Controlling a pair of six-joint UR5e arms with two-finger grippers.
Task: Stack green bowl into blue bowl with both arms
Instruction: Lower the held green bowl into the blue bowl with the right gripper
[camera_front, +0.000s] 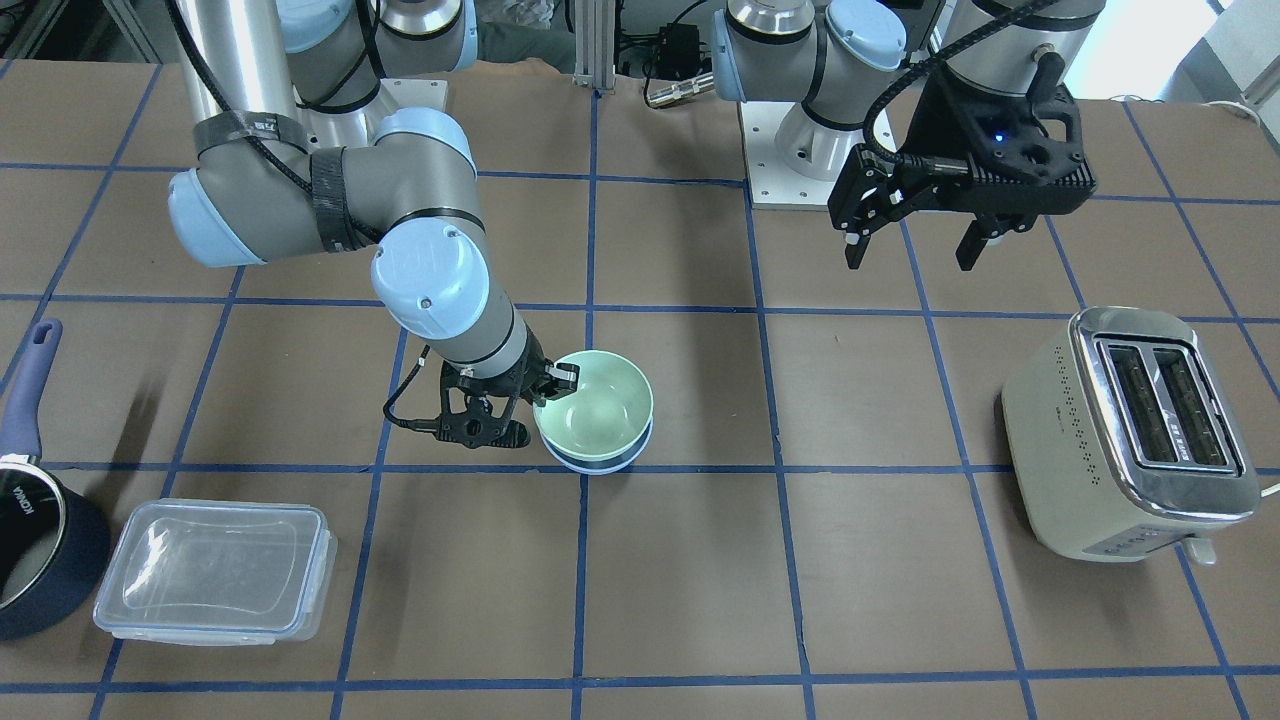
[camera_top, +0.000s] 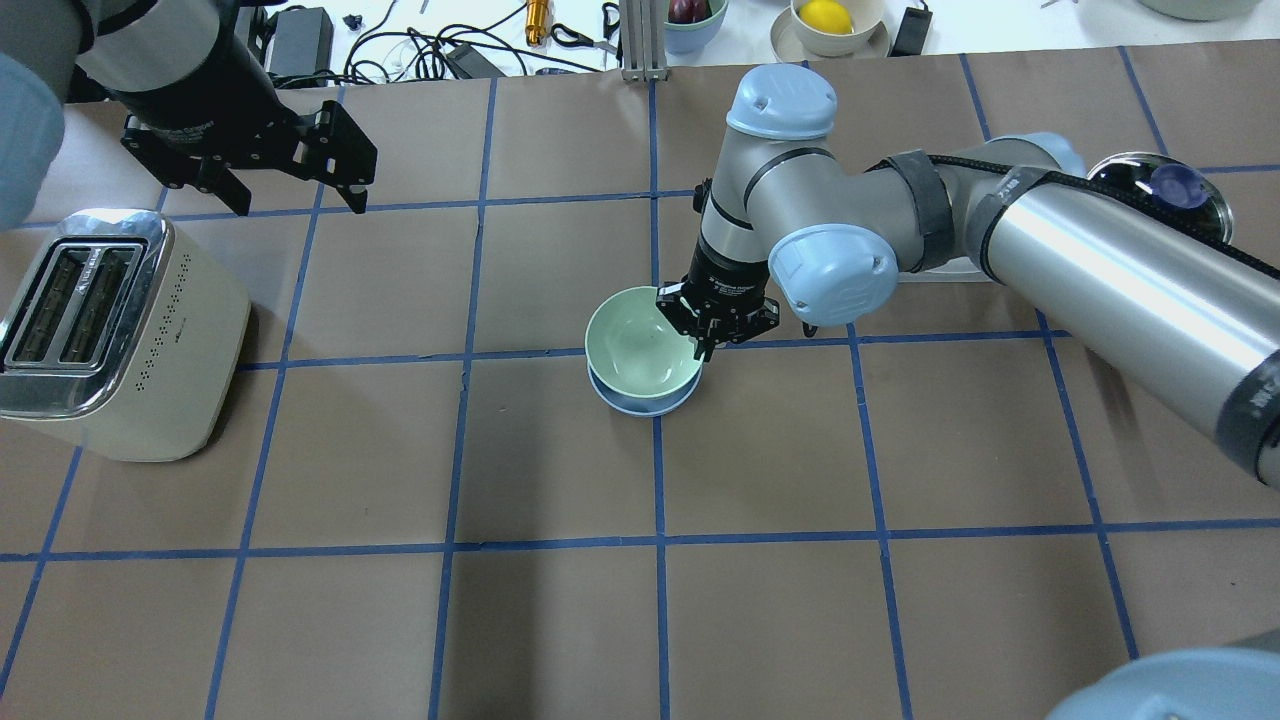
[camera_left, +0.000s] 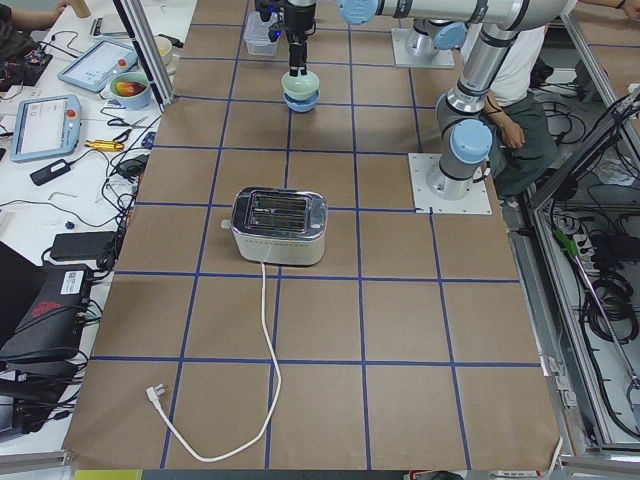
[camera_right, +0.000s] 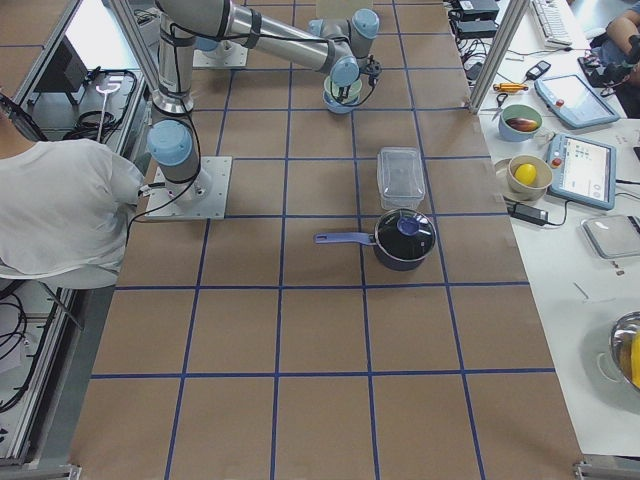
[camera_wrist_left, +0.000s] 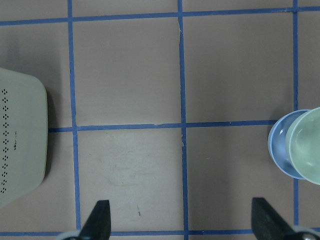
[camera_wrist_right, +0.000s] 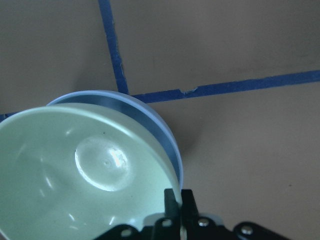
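Observation:
The green bowl (camera_front: 595, 405) is held, slightly tilted, just over the blue bowl (camera_front: 598, 463) near the table's middle. Both also show in the overhead view, green bowl (camera_top: 640, 348) over blue bowl (camera_top: 640, 406). My right gripper (camera_front: 552, 385) is shut on the green bowl's rim; the right wrist view shows its fingers (camera_wrist_right: 186, 202) pinching the rim of the green bowl (camera_wrist_right: 85, 170) above the blue bowl (camera_wrist_right: 150, 120). My left gripper (camera_front: 910, 262) is open and empty, raised above the table near the robot's base. In its wrist view both bowls (camera_wrist_left: 300, 145) lie at the right edge.
A cream toaster (camera_front: 1130, 430) stands on my left side of the table. A clear lidded plastic container (camera_front: 215, 570) and a dark blue saucepan (camera_front: 40, 540) stand on my right side near the operators' edge.

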